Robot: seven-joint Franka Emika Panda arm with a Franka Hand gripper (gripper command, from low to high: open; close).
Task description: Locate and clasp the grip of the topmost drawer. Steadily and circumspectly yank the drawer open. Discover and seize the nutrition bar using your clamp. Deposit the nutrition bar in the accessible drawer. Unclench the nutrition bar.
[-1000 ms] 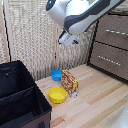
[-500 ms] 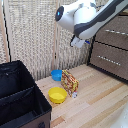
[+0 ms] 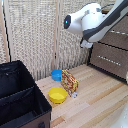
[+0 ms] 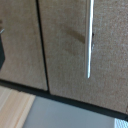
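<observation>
The arm point(image 3: 92, 22) hangs high by the dresser point(image 3: 112, 52). The bar point(image 3: 69, 83) stands to the right of two bowls. The clamp is open.

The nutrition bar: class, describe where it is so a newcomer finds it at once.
Start at the big black fabric box in the exterior view. On the wooden floor beside it sit a yellow bowl and a blue bowl. The nutrition bar, a flat orange-red printed packet, stands upright beside them.
</observation>
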